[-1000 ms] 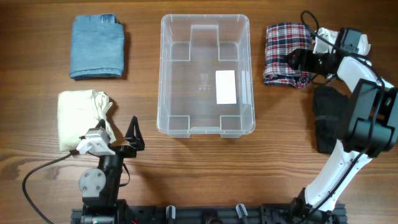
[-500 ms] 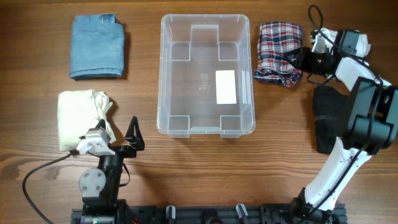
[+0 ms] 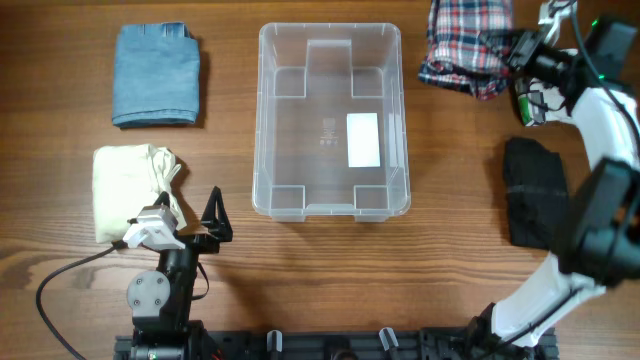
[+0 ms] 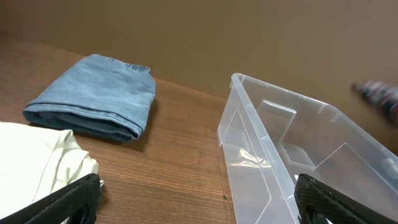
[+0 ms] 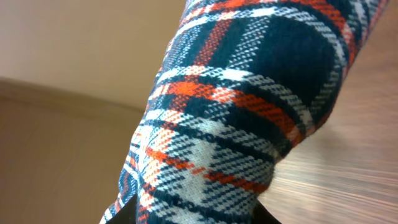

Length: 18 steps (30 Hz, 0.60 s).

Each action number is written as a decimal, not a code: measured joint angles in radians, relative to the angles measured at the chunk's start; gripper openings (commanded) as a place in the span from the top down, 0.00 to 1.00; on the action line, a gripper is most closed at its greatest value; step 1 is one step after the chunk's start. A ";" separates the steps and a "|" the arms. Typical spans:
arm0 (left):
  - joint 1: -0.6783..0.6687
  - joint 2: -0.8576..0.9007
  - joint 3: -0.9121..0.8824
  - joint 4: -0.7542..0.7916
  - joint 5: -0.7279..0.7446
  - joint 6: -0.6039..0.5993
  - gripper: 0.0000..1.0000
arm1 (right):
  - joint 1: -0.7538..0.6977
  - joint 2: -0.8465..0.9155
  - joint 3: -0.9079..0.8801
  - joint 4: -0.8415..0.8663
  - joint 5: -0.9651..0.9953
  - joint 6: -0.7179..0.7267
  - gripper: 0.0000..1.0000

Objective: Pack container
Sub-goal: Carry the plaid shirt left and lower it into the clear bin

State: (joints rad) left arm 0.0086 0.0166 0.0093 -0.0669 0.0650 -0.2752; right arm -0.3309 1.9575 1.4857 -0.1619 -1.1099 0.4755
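My right claw grips the cloth: soft, light, likely to sag. My left claw is open. The bin looks stiff.

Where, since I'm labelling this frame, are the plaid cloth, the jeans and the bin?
Plaid cloth [image 3: 465,45]: overhead view, middle of the bunched fabric.
Jeans [image 3: 156,75]: overhead view, centre of the folded stack.
Bin [image 3: 310,150]: overhead view, bare floor left of its label.

My right arm was white shells between black joints, with black cables and 1 green light. My left arm was black with 1 grey round cap; my left gripper had 2 black fingers.
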 measured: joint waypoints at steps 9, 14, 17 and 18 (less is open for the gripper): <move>0.000 0.000 0.000 0.000 0.000 0.000 0.00 | 0.301 -0.380 0.019 -0.308 0.241 0.056 0.80; 0.000 0.000 0.000 0.000 0.000 0.000 0.00 | 0.524 -0.362 0.018 -0.365 0.462 0.103 0.80; 0.000 0.000 0.000 0.000 0.000 0.000 0.00 | 0.618 -0.304 0.018 -0.355 0.549 0.148 0.79; 0.000 0.000 0.000 0.000 0.000 0.000 0.00 | 0.642 -0.280 0.018 -0.351 0.574 0.161 0.80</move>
State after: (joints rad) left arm 0.0086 0.0166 0.0093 -0.0669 0.0647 -0.2752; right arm 0.3115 1.6772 1.5040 -0.5125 -0.5362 0.6365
